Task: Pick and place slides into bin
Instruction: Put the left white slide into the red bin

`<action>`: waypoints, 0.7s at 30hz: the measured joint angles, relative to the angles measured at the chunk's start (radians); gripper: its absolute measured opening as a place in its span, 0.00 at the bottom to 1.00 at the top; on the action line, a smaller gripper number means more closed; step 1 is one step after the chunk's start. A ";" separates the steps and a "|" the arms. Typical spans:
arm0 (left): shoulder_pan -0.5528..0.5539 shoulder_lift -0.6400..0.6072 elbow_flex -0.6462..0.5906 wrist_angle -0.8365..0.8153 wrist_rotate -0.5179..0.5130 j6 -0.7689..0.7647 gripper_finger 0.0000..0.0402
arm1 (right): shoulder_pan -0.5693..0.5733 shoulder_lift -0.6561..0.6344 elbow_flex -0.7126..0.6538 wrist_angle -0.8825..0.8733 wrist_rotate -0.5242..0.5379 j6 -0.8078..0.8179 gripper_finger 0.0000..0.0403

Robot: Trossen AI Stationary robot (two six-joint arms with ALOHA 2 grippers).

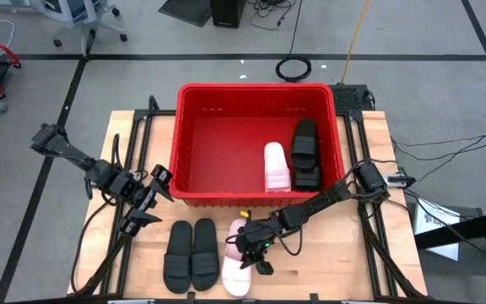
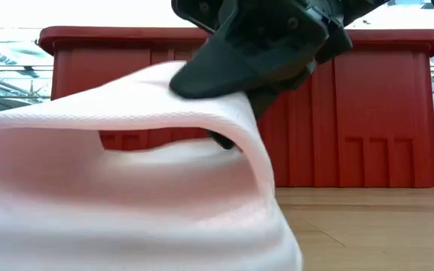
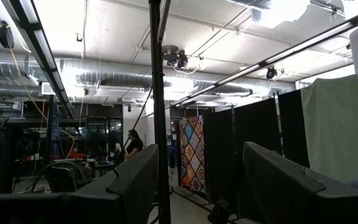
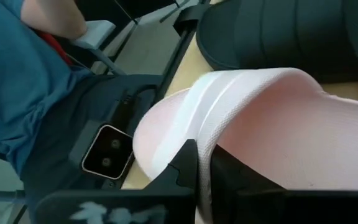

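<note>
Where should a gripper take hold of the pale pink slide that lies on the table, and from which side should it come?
Probably by the ribbed strap of the pale pink slide, coming from above: it arches clear of the sole, so one finger slips under it and one stays over. The right gripper is doing this now, shut on the strap edge. The left gripper waits open by the bin.

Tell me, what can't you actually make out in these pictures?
- Low view: the pink slide fills much of the frame, hiding the black slides.
- Low view: the bin shows only its outside wall; its contents are hidden.
- Left wrist view: it faces the room, so no slides show.
- Right wrist view: the right gripper covers part of the strap.
</note>
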 joint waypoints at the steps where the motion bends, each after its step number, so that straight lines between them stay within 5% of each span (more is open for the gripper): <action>1: 0.000 0.000 0.000 0.000 0.000 0.000 0.60 | 0.000 -0.009 -0.001 -0.004 0.000 -0.001 0.01; 21: 0.000 0.000 0.000 -0.004 0.000 0.000 0.60 | 0.001 -0.240 -0.002 -0.018 -0.088 -0.123 0.01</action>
